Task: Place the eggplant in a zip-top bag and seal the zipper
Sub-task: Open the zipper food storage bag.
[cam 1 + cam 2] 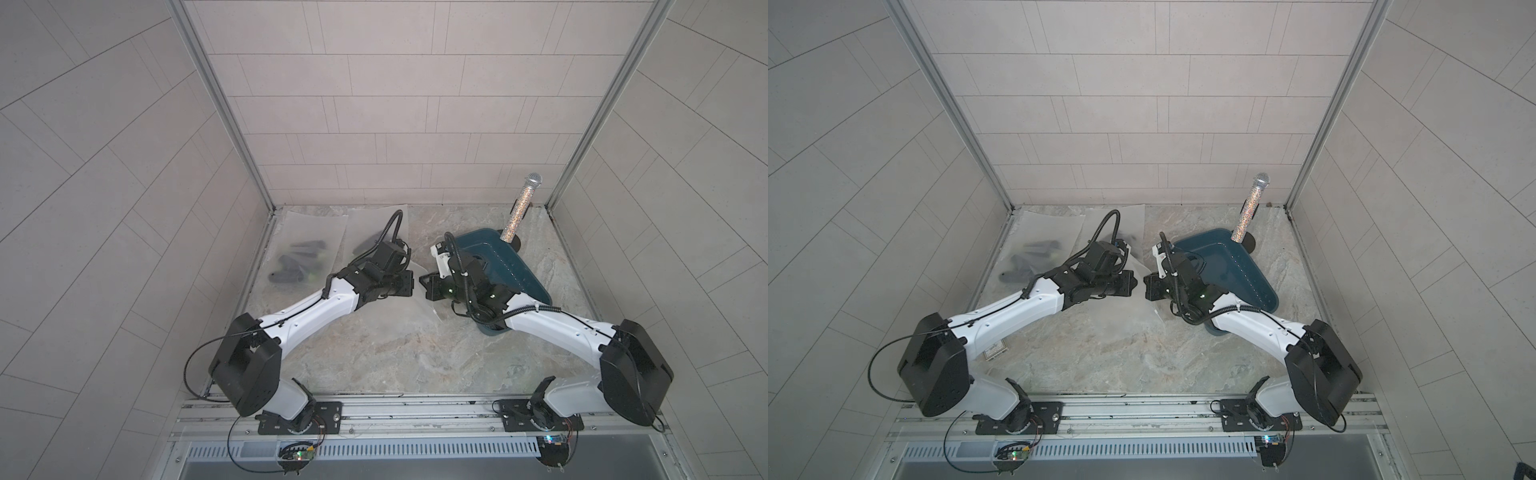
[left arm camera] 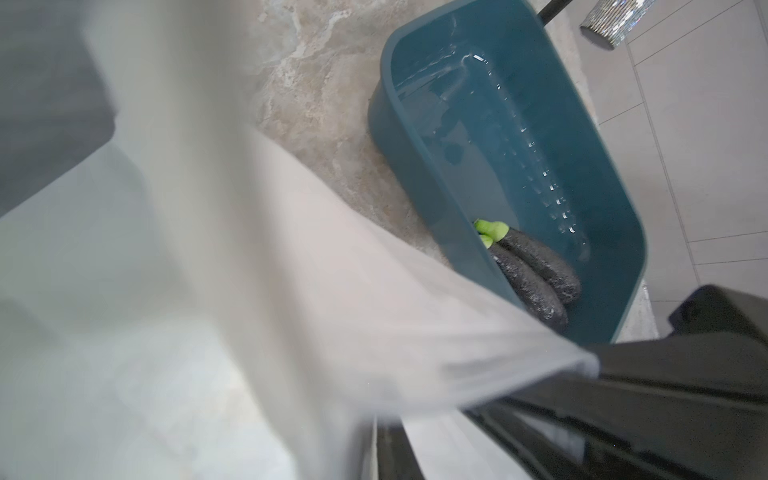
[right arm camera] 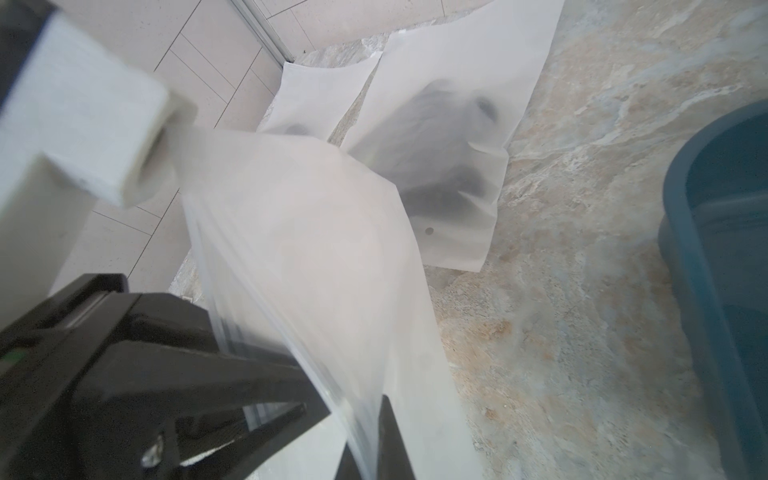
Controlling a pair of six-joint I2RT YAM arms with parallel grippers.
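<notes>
Nearest us, above the middle of the desk [image 1: 395, 357], the two tools meet almost tip to tip with one frosted bag [image 1: 417, 309] between them. The left tool [image 1: 409, 283] is clamped on one part of its edge. The right tool [image 1: 426, 284] is pinched shut on another, and the right wrist view shows the film running through its jaws. The bag hangs slack below them and looks empty. We cannot tell whether its mouth is open.

The coming move turns on what lies just beyond and to the right. The bin [image 1: 513, 270] sits angled under the right arm, which hides its near end in both top views. The left wrist view shows two eggplants [image 2: 536, 274] lying there side by side and touching. Their long axes run roughly along the bin's length, with the green caps toward its far end. They lie on the right tool's side, so the right arm is the nearer one. We judge that it would have to let go of the bag to reach them, leaving the left tool to hold it alone.

The rest of the bin is bare. At the far left lie two filled bags [image 1: 303, 253], flat on the desk, with dark long shapes inside, probably eggplants. At the far right stands a glittery microphone [image 1: 519, 208].
</notes>
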